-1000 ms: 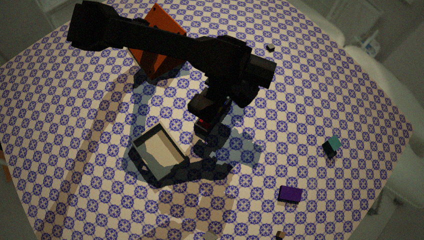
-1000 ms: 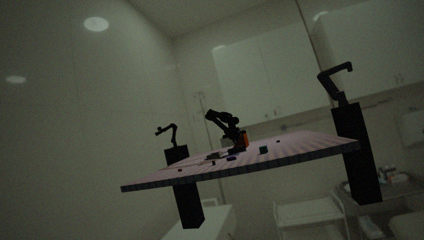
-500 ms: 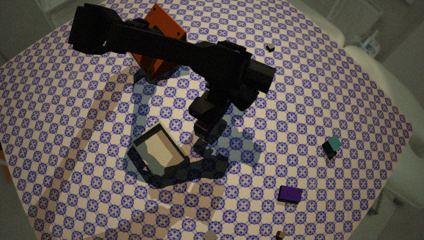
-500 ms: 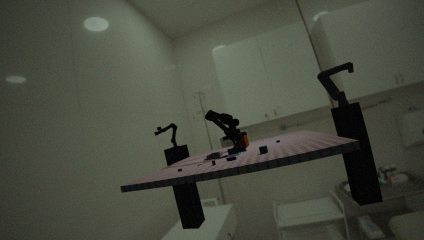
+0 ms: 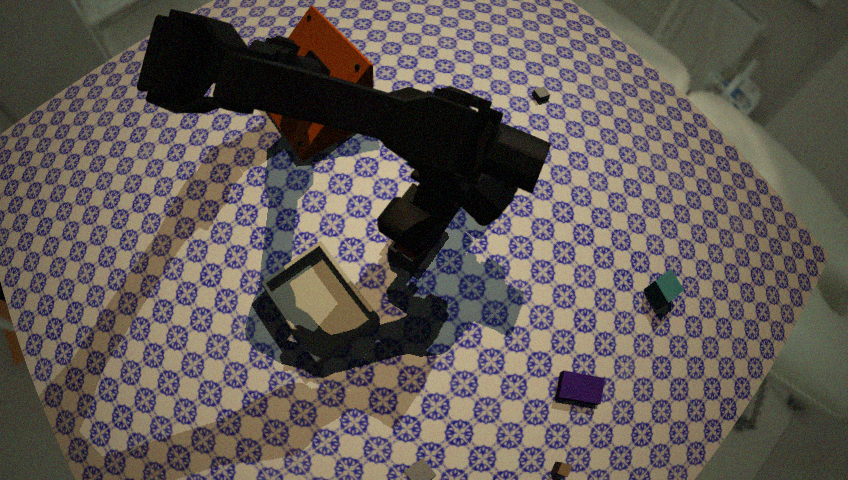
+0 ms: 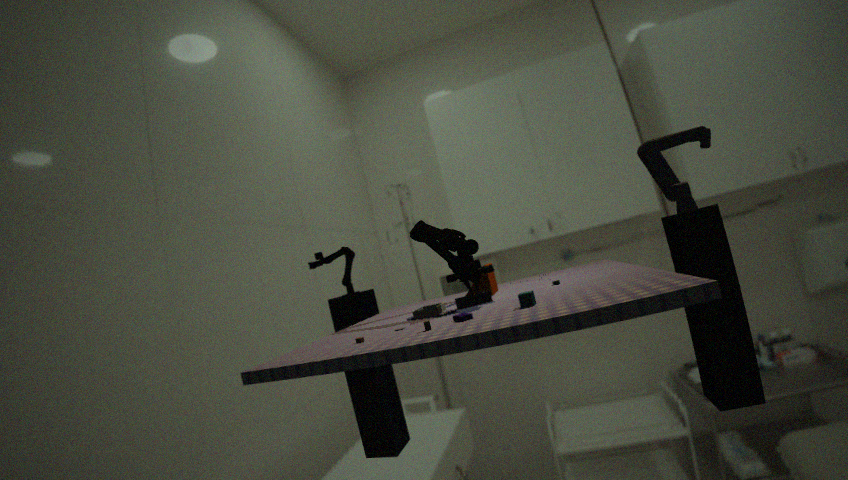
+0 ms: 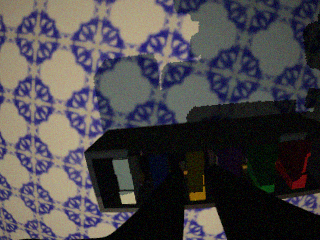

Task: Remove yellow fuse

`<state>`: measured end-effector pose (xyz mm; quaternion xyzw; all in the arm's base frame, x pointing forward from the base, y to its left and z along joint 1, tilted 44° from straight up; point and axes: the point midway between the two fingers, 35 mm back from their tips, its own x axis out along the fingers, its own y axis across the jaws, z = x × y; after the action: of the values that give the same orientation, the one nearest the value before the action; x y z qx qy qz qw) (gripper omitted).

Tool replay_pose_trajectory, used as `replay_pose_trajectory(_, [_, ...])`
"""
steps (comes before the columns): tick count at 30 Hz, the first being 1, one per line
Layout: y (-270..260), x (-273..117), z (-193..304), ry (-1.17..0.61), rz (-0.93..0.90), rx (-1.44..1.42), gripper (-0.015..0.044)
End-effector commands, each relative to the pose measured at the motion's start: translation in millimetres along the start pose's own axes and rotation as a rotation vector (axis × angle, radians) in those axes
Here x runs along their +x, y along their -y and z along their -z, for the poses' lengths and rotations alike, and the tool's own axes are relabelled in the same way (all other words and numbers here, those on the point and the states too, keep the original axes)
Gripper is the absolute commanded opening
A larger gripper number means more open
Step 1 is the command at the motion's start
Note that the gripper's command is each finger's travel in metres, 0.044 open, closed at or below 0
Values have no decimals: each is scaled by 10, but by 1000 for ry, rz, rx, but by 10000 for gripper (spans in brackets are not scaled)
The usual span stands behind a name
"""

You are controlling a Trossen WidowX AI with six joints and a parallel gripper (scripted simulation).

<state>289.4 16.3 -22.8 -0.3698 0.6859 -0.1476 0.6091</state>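
The wrist view shows the dark fuse block (image 7: 200, 139) with a row of fuses: white, blue, yellow (image 7: 195, 175), purple, green and red. My gripper (image 7: 195, 173) (image 5: 410, 267) is narrowly open and empty. It hangs just above the block, with the yellow fuse showing in the gap between the two fingers. I cannot tell whether the fingers touch it. In the top view the wrist hides most of the block. The open beige tray (image 5: 294, 266) (image 6: 428, 310) stands just left of the gripper, partly in the arm's shadow.
The arm's orange base (image 5: 324, 71) (image 6: 489, 278) stands at the back. A teal cube (image 5: 665, 291) and a purple block (image 5: 580, 387) lie to the right. Small cubes lie at the far back (image 5: 540, 93) and the front edge (image 5: 421, 471) (image 5: 560, 469).
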Motion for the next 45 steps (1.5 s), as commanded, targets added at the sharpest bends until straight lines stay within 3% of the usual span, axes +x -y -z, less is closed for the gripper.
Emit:
replay_pose_trajectory(1, [4,39,17,-4,4,-5,74])
replay_pose_trajectory(6, [4,39,17,-4,4,-5,74])
replay_pose_trajectory(17, [2,28,11,-4,0,0,1])
replay_pose_trajectory(45, [-1,-91,5,-4,0,-2,0])
